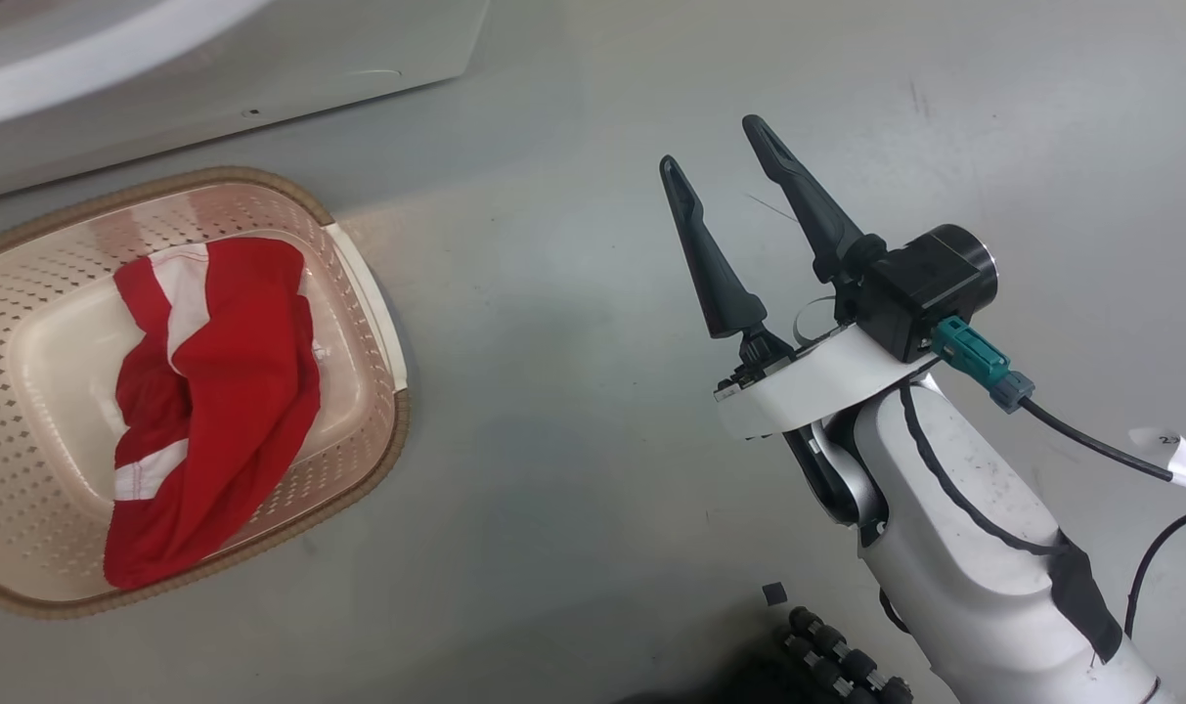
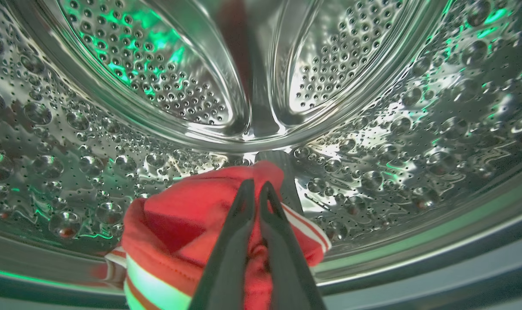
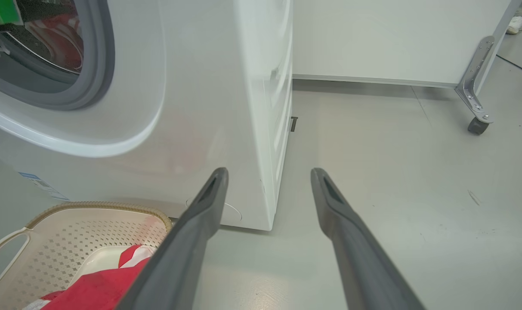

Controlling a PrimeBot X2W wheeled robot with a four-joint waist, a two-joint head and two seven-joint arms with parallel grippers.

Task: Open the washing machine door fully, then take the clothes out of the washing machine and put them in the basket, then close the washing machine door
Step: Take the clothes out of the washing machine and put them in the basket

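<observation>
Red, white-striped clothes (image 2: 179, 224) bunched low on the steel drum of the washing machine (image 2: 372, 150), pinched at a thick fold by the left hand (image 2: 255, 189), likely light, limp and apt to trail; right hand (image 1: 712, 147) spread above the floor (image 1: 553, 440), near the basket (image 1: 394, 440) holding another red garment (image 1: 231, 391).

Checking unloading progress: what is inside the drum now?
One red white-striped garment on the steel drum floor, pinched by the left gripper. Anything beneath it is hidden.

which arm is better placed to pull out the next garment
Left: the left gripper is shut on the red garment inside the drum; the right gripper hangs open above the floor, beside the basket.
</observation>
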